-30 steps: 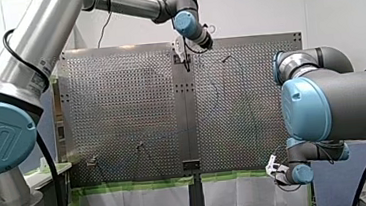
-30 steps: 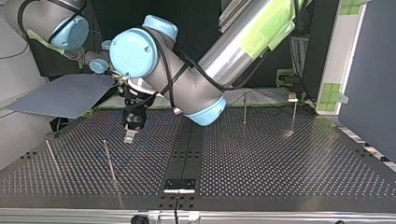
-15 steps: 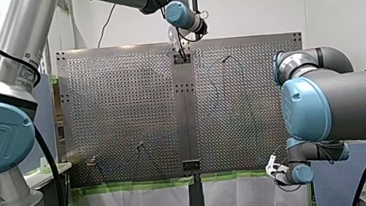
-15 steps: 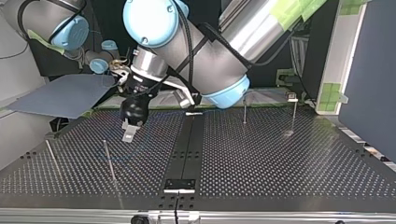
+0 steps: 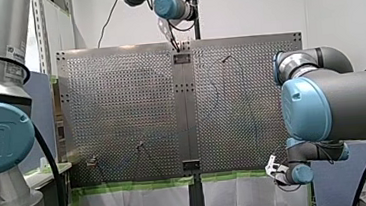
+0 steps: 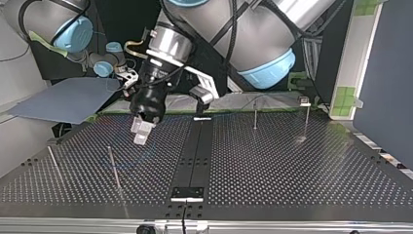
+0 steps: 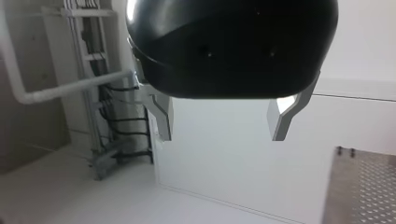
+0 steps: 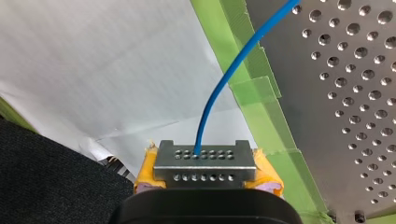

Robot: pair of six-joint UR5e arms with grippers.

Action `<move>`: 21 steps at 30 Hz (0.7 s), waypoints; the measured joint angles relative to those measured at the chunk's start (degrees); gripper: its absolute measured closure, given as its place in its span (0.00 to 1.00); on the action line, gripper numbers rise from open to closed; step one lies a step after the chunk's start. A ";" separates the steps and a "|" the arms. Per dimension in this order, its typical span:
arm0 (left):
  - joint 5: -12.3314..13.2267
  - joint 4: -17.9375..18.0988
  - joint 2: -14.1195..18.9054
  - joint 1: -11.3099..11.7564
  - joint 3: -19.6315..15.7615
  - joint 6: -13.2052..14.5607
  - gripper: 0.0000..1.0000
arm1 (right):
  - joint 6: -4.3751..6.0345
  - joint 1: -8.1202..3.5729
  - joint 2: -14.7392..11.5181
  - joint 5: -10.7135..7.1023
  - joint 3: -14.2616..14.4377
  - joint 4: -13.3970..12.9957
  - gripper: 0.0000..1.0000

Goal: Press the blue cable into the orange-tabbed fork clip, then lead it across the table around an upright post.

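Blue cable is locked in my right tool, folks: the yellow pads sit on either side of the grey metal it runs from. The line comes straight out of the metal fingertips ahead of the tool, then bends over the green tape toward the perforated bench. In the front view that tool sits low at 5 o'clock, just off the bench's near edge. Up at 12 o'clock in the same view hangs my left tool, right over the bench's far edge on the centre strip. Its own camera gives us the verdict: the two metal fingers stand wide apart with nothing between them, only a pale wall ahead and one corner of the bench beyond. Switch to the top view and the left arm drops in from 1 o'clock, its tool pointing down over the bench at about 10 o'clock. A thin upright post stands at 8 o'clock, and a faint blue trace of the cable lies on the holes just beside it. Two more posts stand well apart at 2 o'clock. Back in the front view, a small clip sits at 7 o'clock; its tab is too small to call.
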 joint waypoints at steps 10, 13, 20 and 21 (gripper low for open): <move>-0.04 5.85 2.15 0.39 -5.83 0.67 0.00 | 0.00 0.07 0.00 0.06 0.00 0.00 1.00; -0.03 7.67 2.18 0.41 -7.64 0.69 0.00 | 0.00 0.09 0.01 0.09 0.00 0.00 1.00; -0.03 11.69 2.19 0.45 -11.68 0.70 0.00 | 0.00 0.10 0.03 0.16 0.00 0.00 1.00; -0.03 12.24 2.19 0.45 -12.26 0.70 0.00 | 0.00 0.10 0.03 0.17 0.00 0.00 1.00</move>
